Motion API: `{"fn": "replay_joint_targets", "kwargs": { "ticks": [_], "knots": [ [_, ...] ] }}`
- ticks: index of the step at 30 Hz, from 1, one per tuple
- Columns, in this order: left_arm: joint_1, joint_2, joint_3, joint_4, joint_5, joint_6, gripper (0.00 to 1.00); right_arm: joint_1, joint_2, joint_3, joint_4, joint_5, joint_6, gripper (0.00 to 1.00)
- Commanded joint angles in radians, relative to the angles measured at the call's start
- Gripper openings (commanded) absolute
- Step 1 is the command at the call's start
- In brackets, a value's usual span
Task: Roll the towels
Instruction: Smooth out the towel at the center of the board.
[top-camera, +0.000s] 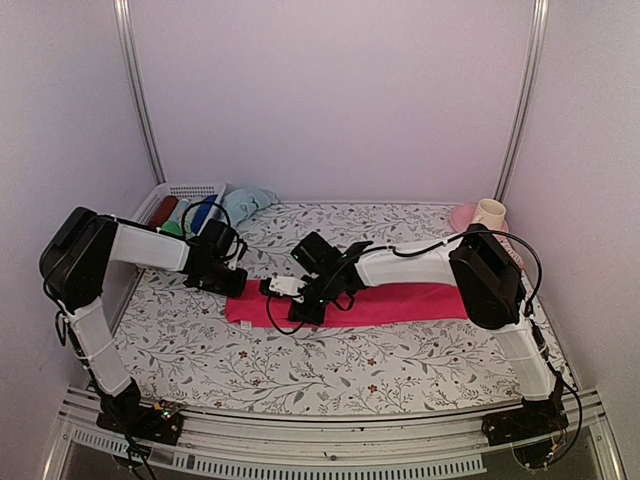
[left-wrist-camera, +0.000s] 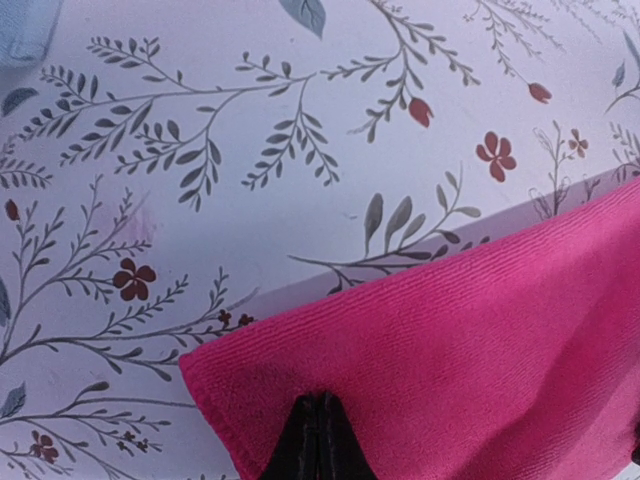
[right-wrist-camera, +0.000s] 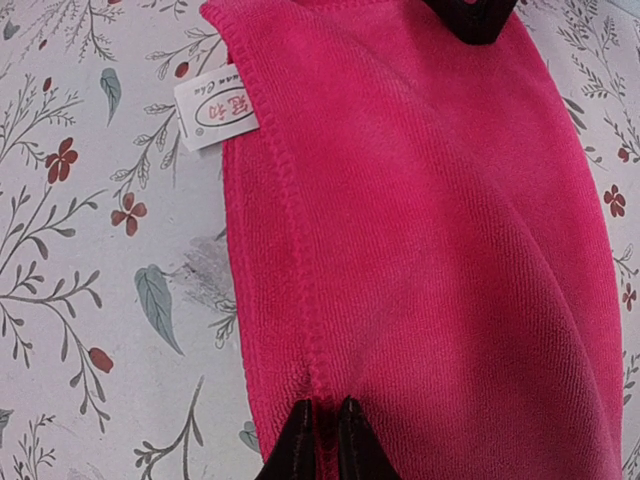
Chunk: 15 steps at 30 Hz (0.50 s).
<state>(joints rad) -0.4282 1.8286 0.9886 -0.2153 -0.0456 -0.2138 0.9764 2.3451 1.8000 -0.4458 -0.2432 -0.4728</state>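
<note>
Where the pink towel (top-camera: 410, 302) lies flat, one end is pinched twice
Left gripper (left-wrist-camera: 320, 440) and right gripper (right-wrist-camera: 325, 440) each clamped on its hem

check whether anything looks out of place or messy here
Only the pale blue towel stands out: it lies crumpled beside the basket at the far left, not spread flat. The pink towel lies flat, nothing spilled or damaged.

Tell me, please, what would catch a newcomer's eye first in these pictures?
A bright pink towel lies flat across the flowered table. The left pincer and the right pincer are each shut on its left end. A pale blue towel lies beside a basket, back left.
</note>
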Motion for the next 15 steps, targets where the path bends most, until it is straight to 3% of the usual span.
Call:
{"fn": "replay_joint_targets", "kwargs": {
  "ticks": [1, 15],
  "knots": [
    [-0.012, 0.030, 0.012, -0.008, -0.011, 0.002, 0.04, 0.006, 0.033, 0.025, -0.005, 0.008, 0.018, 0.11],
    [-0.017, 0.038, 0.013, -0.007, -0.019, 0.001, 0.04, 0.005, 0.022, 0.024, -0.005, 0.010, 0.016, 0.02]
  ]
}}
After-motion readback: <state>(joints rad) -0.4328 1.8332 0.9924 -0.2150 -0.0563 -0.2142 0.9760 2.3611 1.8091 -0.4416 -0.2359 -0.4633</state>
